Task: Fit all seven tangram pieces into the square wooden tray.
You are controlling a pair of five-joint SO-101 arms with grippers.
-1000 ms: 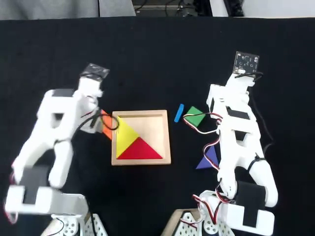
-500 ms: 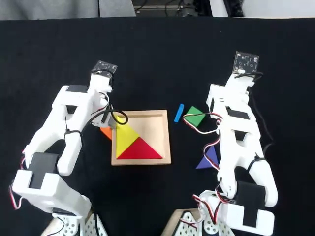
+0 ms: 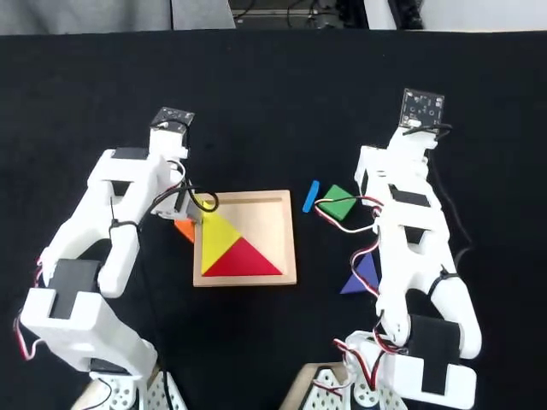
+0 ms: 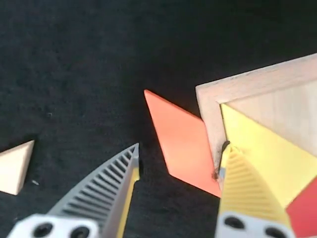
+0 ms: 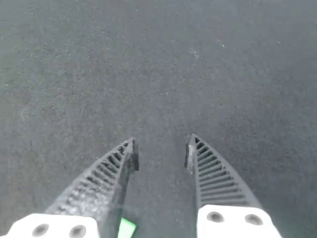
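The square wooden tray (image 3: 272, 211) holds a yellow triangle (image 3: 218, 231) and a red triangle (image 3: 244, 259). An orange parallelogram (image 4: 181, 141) lies on the cloth against the tray's outer corner (image 4: 210, 96). My left gripper (image 4: 181, 151) is open and straddles it, one finger on the cloth and the other over the tray's corner by the yellow triangle (image 4: 267, 144). In the high view the orange piece (image 3: 184, 229) peeks out beside that gripper (image 3: 186, 213). My right gripper (image 5: 161, 148) is open over bare cloth. A blue piece (image 3: 311, 196), a green square (image 3: 338, 206) and a purple triangle (image 3: 362, 275) lie right of the tray.
A pale cream triangle (image 4: 15, 161) lies on the cloth beyond the left gripper's outer finger. A sliver of green (image 5: 126, 228) shows under the right gripper. The black cloth (image 3: 282, 102) covers the table, with free room toward the far edge.
The left arm swung in toward the tray's left corner and lowered over the orange piece, then eased slightly left. The right arm's wrist shifted only a little.
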